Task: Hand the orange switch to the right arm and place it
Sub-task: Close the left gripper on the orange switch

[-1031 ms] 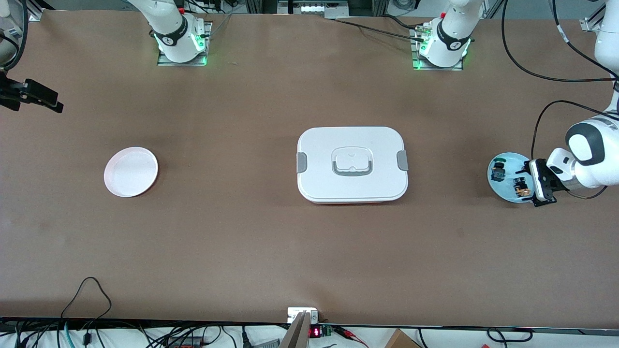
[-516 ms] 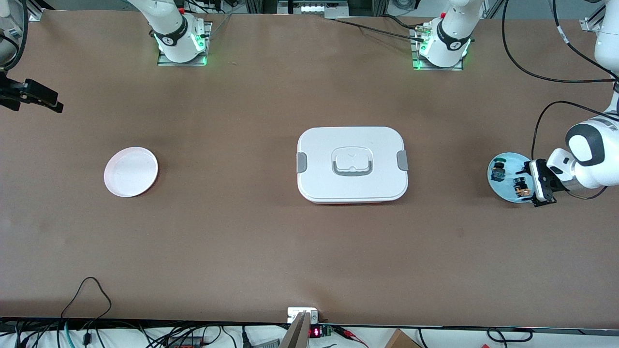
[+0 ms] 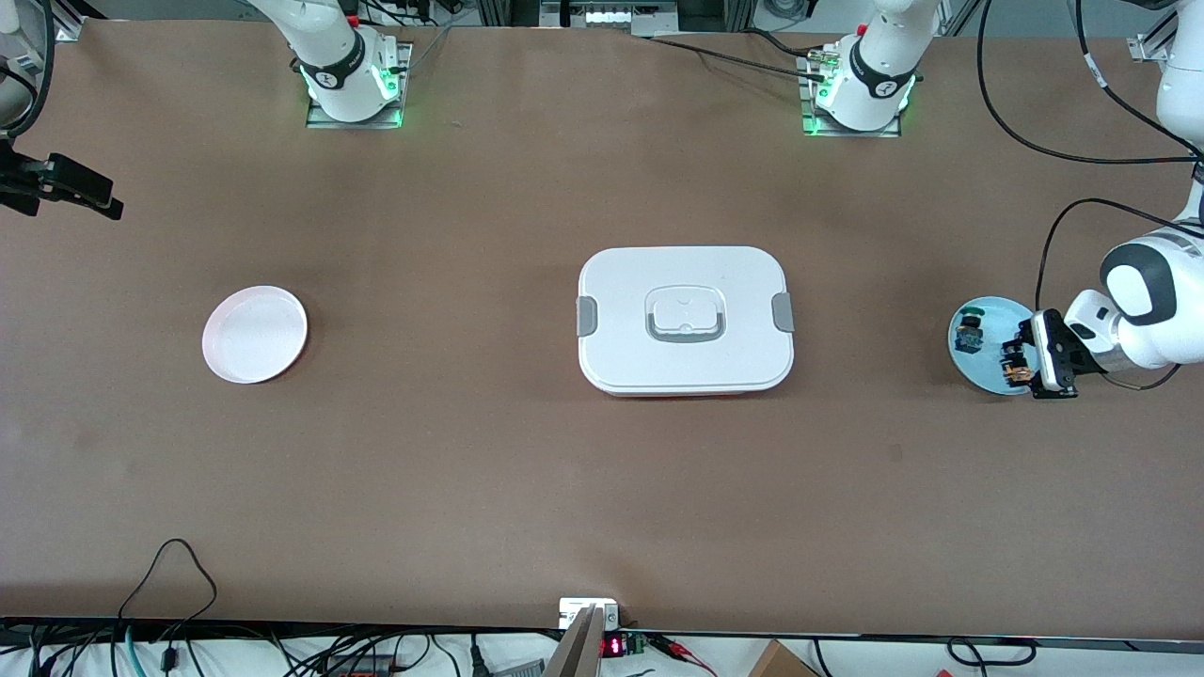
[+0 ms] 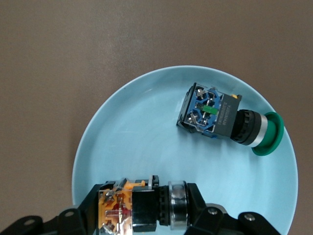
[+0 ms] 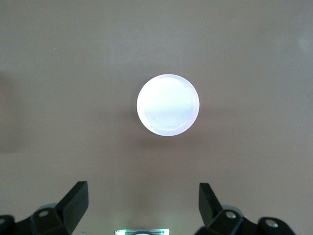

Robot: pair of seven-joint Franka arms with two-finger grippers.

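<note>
Orange switch (image 4: 124, 210), lying on the light-blue plate (image 4: 146, 132) at the left arm's end of the bench, is now pinched by the left gripper (image 4: 142, 213), whose fingers have just closed, so lifting can begin, while the right gripper (image 5: 144, 205) waits, fingers spread.

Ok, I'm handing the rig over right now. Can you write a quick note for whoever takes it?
Left hand: shut on the orange switch, down in the light blue plate at the left arm's end of the table.
Right hand: open, waiting high over the white plate at the right arm's end.
Green-capped switch lies in the blue plate, untouched. Closed white box sits mid-table.
Done: switch gripped.
Left: lift it, pass it to the right hand, then place it, probably on the white plate.
</note>
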